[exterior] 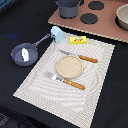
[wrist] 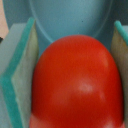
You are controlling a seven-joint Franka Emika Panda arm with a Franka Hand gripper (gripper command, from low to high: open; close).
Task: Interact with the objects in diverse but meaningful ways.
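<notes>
In the wrist view a red tomato fills the space between my gripper's two teal fingers; both pads sit against its sides. The gripper and the tomato are out of the exterior view. There, a dark grey long-handled frying pan lies at the exterior view's left with a small white piece in it. A pale blue carton stands by the pan's handle end. A flat yellow packet lies beside the carton.
A striped placemat holds a round beige plate, a knife and a fork. A toy stove at the back carries a dark pot and a bowl. A blue-grey curved surface lies behind the tomato.
</notes>
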